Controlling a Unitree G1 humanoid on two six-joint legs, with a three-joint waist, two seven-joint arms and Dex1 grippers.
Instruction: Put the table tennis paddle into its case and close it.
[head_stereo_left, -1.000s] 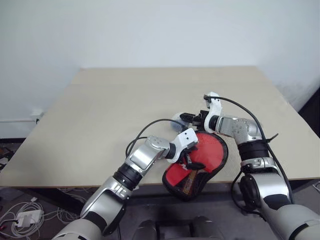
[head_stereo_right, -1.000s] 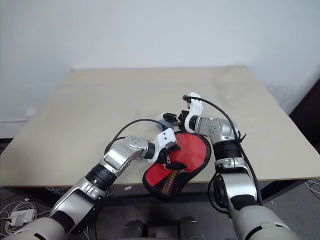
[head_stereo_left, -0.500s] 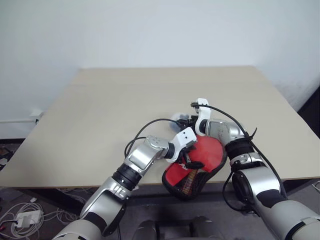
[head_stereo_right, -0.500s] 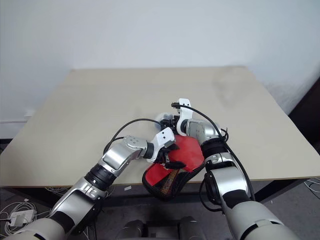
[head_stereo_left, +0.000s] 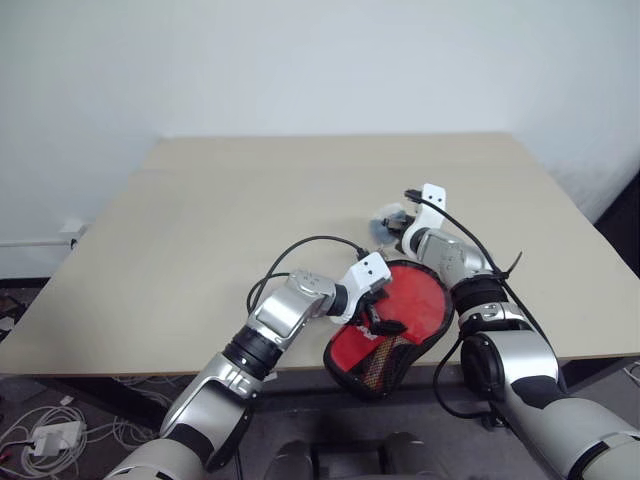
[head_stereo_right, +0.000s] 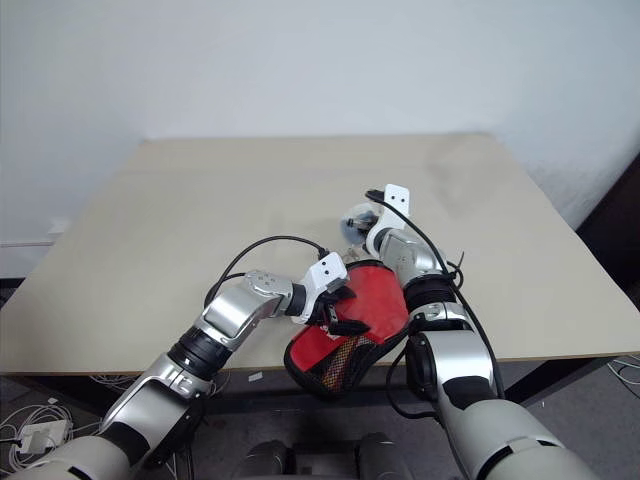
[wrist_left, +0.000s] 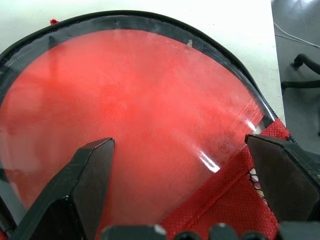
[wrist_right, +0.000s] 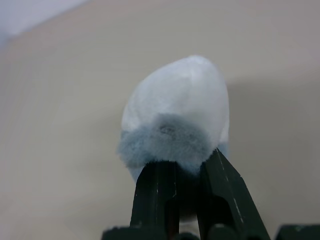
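Observation:
The table tennis paddle (head_stereo_left: 415, 298) lies red face up inside the closed case (head_stereo_left: 383, 367), at the table's near edge. The case's black zipper rim (wrist_left: 150, 17) curves around the red face (wrist_left: 125, 90). The paddle's handle is hidden. My left gripper (wrist_left: 178, 142) hovers open just over the red face, beside the case's red mesh panel (wrist_left: 227, 200). My right gripper (wrist_right: 182, 165) is beyond the case, shut on a grey-blue plush toy (wrist_right: 180, 100), which it holds just above the table (head_stereo_left: 250, 200).
The narrow end of the case hangs over the table's front edge (head_stereo_left: 150, 360). Cables lie on the floor (head_stereo_left: 40, 430) at the lower left. A pale wall rises behind the table.
My right gripper has closed on the plush toy and carried it a little farther back and to the right, away from the case. The left gripper stays open over the paddle.

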